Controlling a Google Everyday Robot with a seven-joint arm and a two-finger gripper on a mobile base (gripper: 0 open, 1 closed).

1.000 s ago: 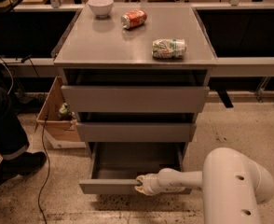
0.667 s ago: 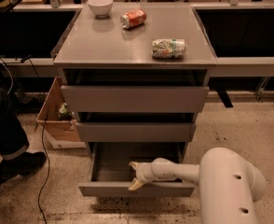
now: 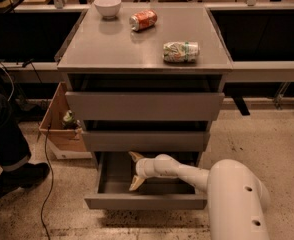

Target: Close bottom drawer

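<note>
The bottom drawer (image 3: 146,202) of the grey cabinet is pulled out, its flat front panel toward me and its deep grey tray showing. My gripper (image 3: 135,170) is open and reaches from the right over the tray, behind the front panel and just under the middle drawer (image 3: 145,140). One pale fingertip (image 3: 135,156) points to the back, the other toward the tray floor. It holds nothing. The top drawer (image 3: 144,105) and the middle one stick out a little.
On the cabinet top lie a white bowl (image 3: 107,6), an orange can (image 3: 143,20) and a crushed green-white can (image 3: 181,52). A cardboard box (image 3: 59,129) stands left of the cabinet. A person's leg and shoe (image 3: 17,174) and a cable (image 3: 46,184) are at the left.
My gripper has moved from the drawer's front panel up and back over the tray, and its fingers have spread. The drawer has not visibly moved.
</note>
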